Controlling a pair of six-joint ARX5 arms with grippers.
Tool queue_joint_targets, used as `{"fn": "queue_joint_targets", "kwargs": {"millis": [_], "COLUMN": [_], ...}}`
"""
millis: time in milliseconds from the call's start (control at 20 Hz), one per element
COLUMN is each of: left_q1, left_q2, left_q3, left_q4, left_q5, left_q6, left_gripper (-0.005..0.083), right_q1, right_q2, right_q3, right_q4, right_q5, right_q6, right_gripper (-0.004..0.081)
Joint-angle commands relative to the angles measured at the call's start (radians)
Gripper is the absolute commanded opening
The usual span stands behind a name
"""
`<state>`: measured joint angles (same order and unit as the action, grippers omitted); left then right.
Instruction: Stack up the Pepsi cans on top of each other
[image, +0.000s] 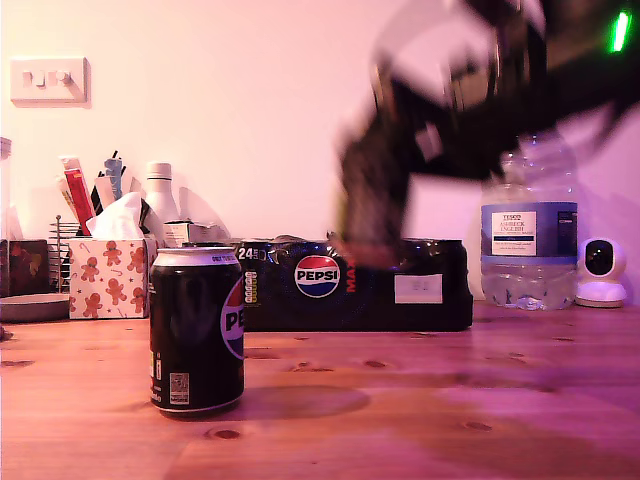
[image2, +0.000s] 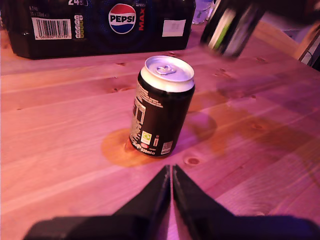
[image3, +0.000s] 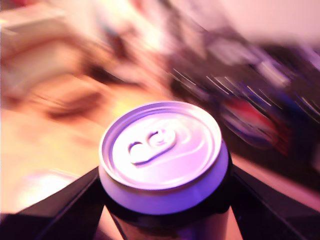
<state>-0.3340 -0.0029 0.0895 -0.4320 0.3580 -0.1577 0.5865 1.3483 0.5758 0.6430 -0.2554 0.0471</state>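
One black Pepsi can (image: 197, 330) stands upright on the wooden table (image: 430, 400) at the exterior view's left, logo partly showing. In the first wrist view the same can (image2: 162, 107) shows white small print, just ahead of my first gripper (image2: 171, 186), which is shut on nothing. My second gripper (image3: 164, 202) is shut on the other Pepsi can (image3: 162, 150), one finger (image3: 70, 202) on each side and its silver top in full view. That held can (image: 372, 200) hangs blurred in the air above the table, right of the standing can in the exterior view, and is the blurred can (image2: 232, 25) in the first wrist view.
A black Pepsi Max 24-pack (image: 355, 285) lies along the back of the table. A large water bottle (image: 528, 240) and a small white camera (image: 603, 272) stand at the exterior view's right. A gingerbread-print tissue box (image: 110, 275) and a utensil holder sit at its left.
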Motion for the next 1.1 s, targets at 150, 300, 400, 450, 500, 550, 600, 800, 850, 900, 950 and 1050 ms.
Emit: {"fn": "queue_joint_targets", "kwargs": {"millis": [150,300,400,450,500,550,600,800,850,900,950,1050], "left_q1": [-0.006,-0.006,-0.006,-0.006,-0.006,-0.006,-0.006,-0.006,-0.006,-0.006,-0.006,-0.006], "left_q2": [-0.010,-0.010,-0.010,-0.010,-0.010,-0.010,-0.010,-0.010,-0.010,-0.010,-0.010,-0.010], "left_q3": [-0.018,-0.018,-0.018,-0.018,-0.018,-0.018,-0.018,-0.018,-0.018,-0.018,-0.018,-0.018], "left_q4": [0.078,0.096,0.097,0.099,0.101,0.106,0.113,0.124,0.124,0.124,0.124,0.124], "left_q5": [-0.001,-0.017,-0.018,-0.018,-0.018,-0.018,-0.018,-0.018,-0.018,-0.018,-0.018,-0.018], "left_q6": [0.011,0.028,0.028,0.028,0.028,0.028,0.028,0.027,0.027,0.027,0.027,0.027], "left_gripper": [-0.0013,-0.0013,-0.0013,-0.0013,-0.0013,-0.0013,-0.0013,-0.0013,-0.0013,-0.0013,-0.0013,-0.0013], "right_q1": [0.120,0.181,0.200,0.206,0.213,0.218,0.220,0.230,0.230,0.233,0.238,0.239], "right_q2": [-0.044,-0.044,-0.044,-0.042,-0.037,-0.034,-0.030,-0.002,0.010,0.028,0.048,0.084], "right_q3": [0.066,0.142,0.193,0.216,0.233,0.246,0.254,0.257,0.257,0.257,0.257,0.257], "right_q4": [-0.014,-0.111,-0.177,-0.203,-0.222,-0.235,-0.241,-0.235,-0.228,-0.212,-0.194,-0.163], "right_q5": [-0.007,-0.003,0.004,0.003,0.003,0.003,0.003,0.003,0.003,0.003,0.004,0.004], "right_q6": [-0.008,-0.056,-0.081,-0.084,-0.089,-0.099,-0.103,-0.102,-0.102,-0.101,-0.101,-0.101], "right_gripper": [0.0352,0.0352,0.0352,0.0352,0.0352,0.0352,0.0352,0.0352,0.0352,0.0352,0.0352,0.0352]}}
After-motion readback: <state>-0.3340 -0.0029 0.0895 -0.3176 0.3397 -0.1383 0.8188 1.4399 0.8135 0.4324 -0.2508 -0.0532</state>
